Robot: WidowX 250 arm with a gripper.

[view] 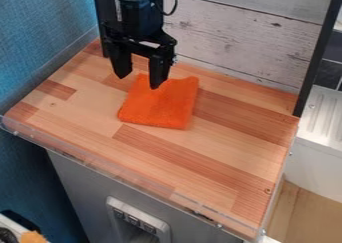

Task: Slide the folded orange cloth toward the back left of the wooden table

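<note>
Clear lip edges counter. Cloth looks light, soft, limp, hardly slippery; best pinched at far edge, near wide-spread, empty gripper.

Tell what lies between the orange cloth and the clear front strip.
In the camera view, only bare wooden tabletop separates the cloth from the strip.
</note>
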